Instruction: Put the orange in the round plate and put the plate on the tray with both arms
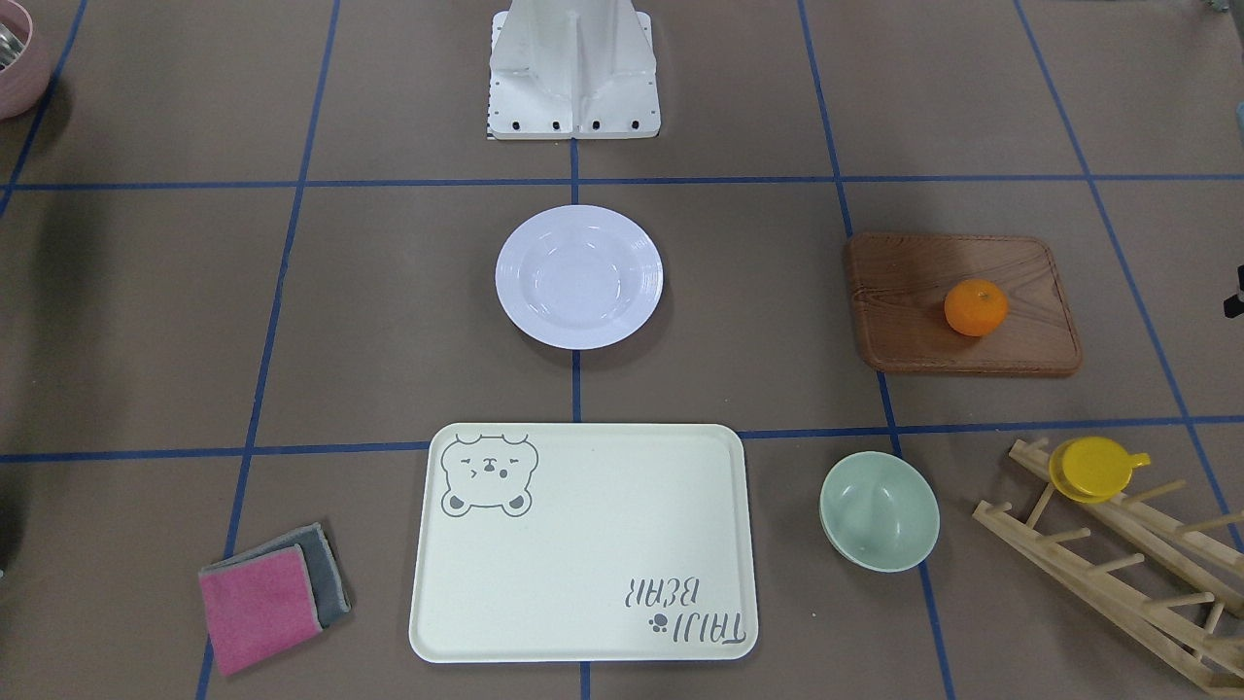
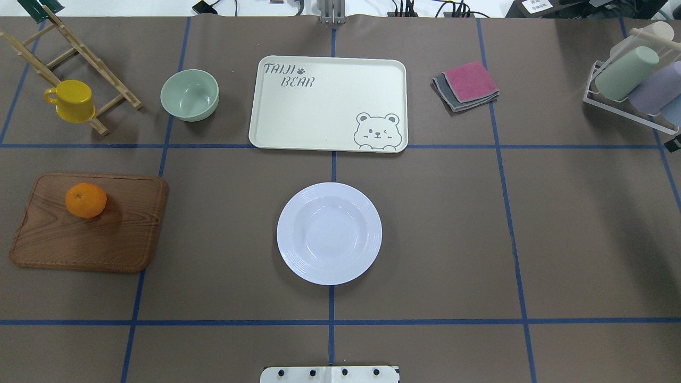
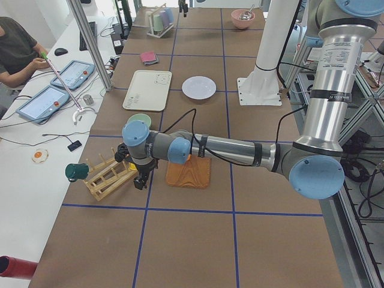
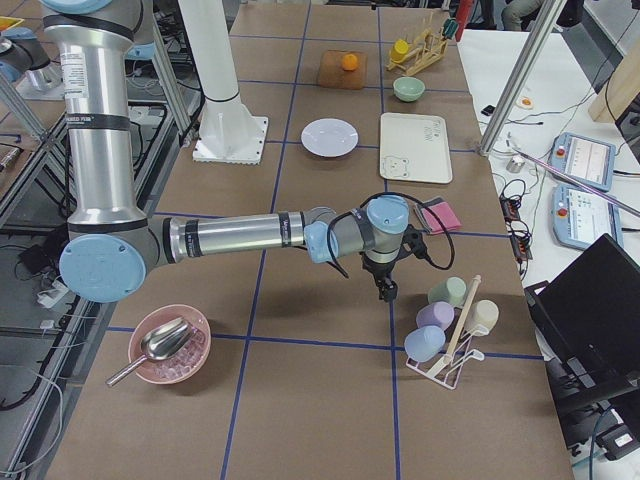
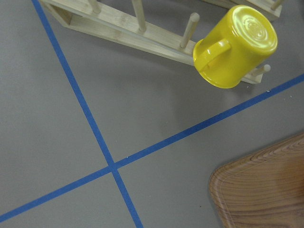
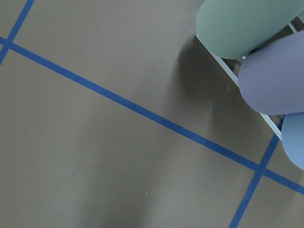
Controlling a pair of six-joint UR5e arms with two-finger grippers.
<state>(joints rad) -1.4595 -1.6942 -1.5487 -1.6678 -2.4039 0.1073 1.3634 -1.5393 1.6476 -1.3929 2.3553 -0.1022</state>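
Orange (image 1: 976, 307), front-facing view: where is it, and in what condition?

– Small, round, bright and smooth-skinned. It sits on the wooden board (image 1: 904, 321), a brown grained slab with rounded corners. It is well apart from the round plate (image 1: 579, 276) and not in it.

And the plate and tray?

– The plate is white and glossy, with a faintly ridged rim and a sunken centre. It stands on the table (image 1: 389, 292), between the white base block (image 1: 573, 87) and the tray (image 1: 583, 564), not on the tray. The tray is cream and rectangular, with a raised lip, rounded corners and a printed grey bear face.

Overhead view?

– The orange and board lie on the robot's left. A smooth pale-green bowl (image 2: 189, 94) stands just beside the tray. Folded pink and grey cloths (image 2: 467, 85) lie on the tray's other side.

Left side view?

– The left arm reaches high over the table. The left gripper (image 3: 141, 180) hangs between the wooden peg rack (image 3: 108, 177) and the board. I cannot tell how its fingers stand.

Right side view?

– The right gripper (image 4: 385, 290) hangs over the table near a white wire rack (image 4: 445, 365) of pastel cups (image 4: 447, 292). Again I cannot tell whether the fingers are apart or closed, but they are not holding anything.

Wrist views?

– The left one shows a glossy yellow cup (image 5: 235, 45) upended on a rack peg, and a corner of the board. The right one shows the matte brown table cover, blue tape lines (image 6: 142, 111) and rounded cup bodies. Neither view shows the fingers.
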